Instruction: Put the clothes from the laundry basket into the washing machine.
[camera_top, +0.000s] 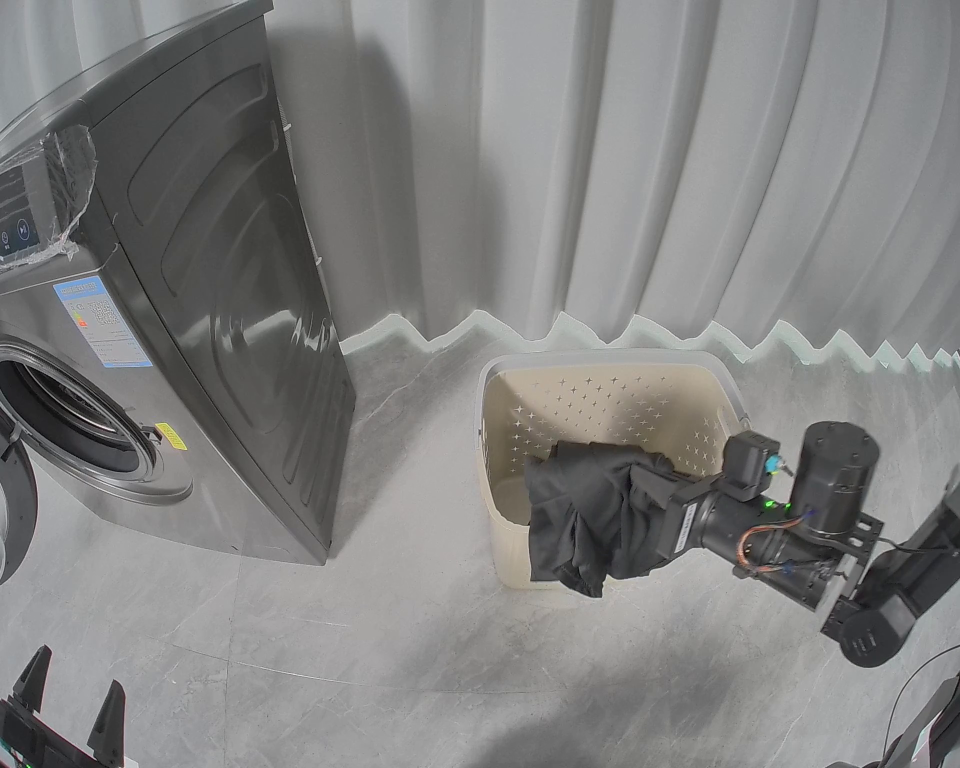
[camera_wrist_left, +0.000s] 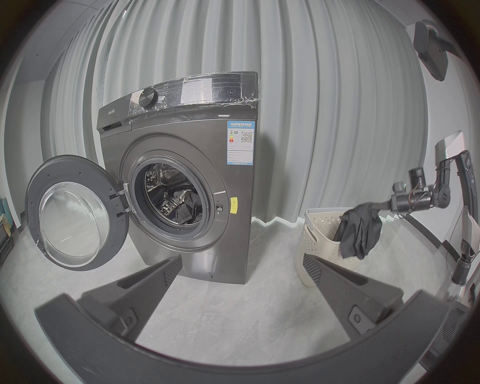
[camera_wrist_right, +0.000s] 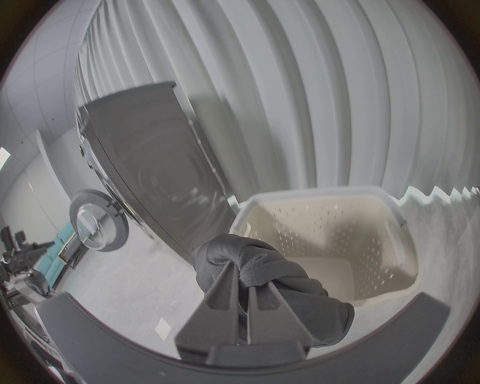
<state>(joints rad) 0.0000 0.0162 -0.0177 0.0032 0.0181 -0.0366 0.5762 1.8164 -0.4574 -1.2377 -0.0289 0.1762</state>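
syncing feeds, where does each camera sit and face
Head view: on the head, looking forward and down at the laundry basket; right arm and left gripper show.
Left wrist view: low, facing the washing machine, door open; own open fingers.
Right wrist view: looks down into the basket; right gripper shut on the dark garment.
All share the basket.

We are looking at a staged laundry corner, not a lived-in home. A grey front-loading washing machine (camera_top: 220, 300) is standing on a pale stone-look floor (camera_top: 400, 640), plastic film (camera_top: 60, 180) is covering its panel, white curtains (camera_top: 650, 150) are hanging all around, and a cream laundry basket (camera_top: 600, 410) is sitting beside it.
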